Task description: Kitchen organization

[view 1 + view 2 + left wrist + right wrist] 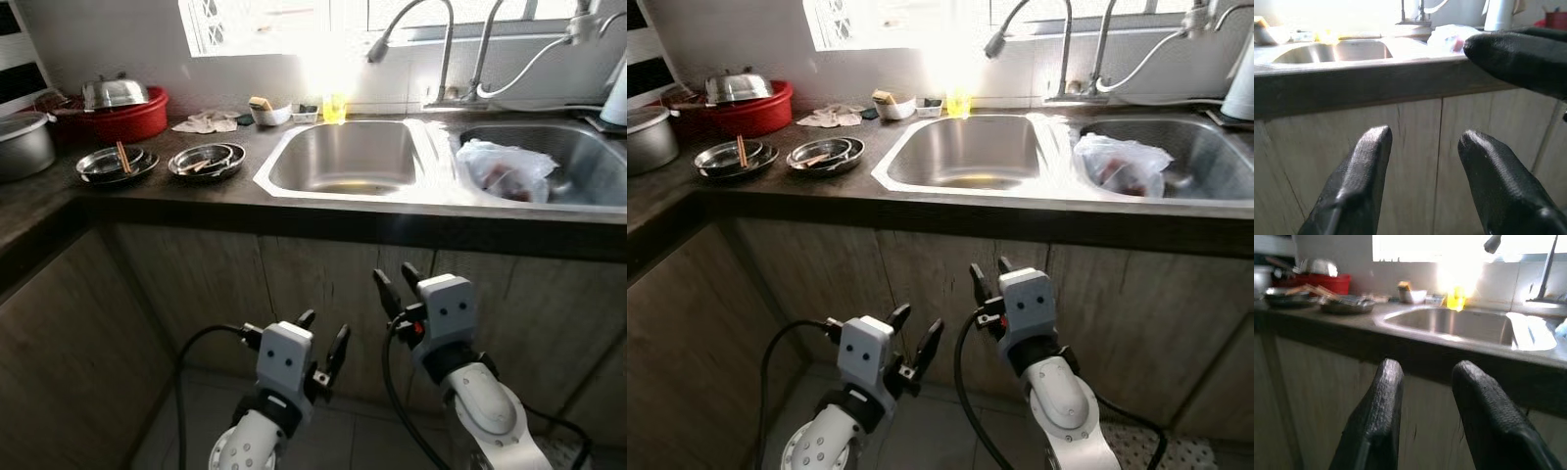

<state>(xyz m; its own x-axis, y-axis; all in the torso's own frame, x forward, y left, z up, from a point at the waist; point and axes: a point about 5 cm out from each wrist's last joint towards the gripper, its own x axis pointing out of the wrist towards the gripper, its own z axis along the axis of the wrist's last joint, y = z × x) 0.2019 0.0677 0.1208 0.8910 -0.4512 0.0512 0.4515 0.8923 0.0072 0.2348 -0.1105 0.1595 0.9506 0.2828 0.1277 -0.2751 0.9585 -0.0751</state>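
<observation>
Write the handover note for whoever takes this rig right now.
Left gripper: open, empty, held low before the cabinet doors.
Right gripper: open, empty, a little higher, below the counter edge.
On the counter: two stacks of steel plates, a red basin with a lid on it, a small bowl.
Plastic bag lies in the right sink basin; left sink basin holds nothing visible.
Done: nothing visibly handled.
Left: everything.

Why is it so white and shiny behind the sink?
Left and right eye views: sunlight through the window washes out the wall and yellow cup behind the left sink basin. Right wrist view: same glare, slightly blurry. Left wrist view: bright top, soft focus.
</observation>
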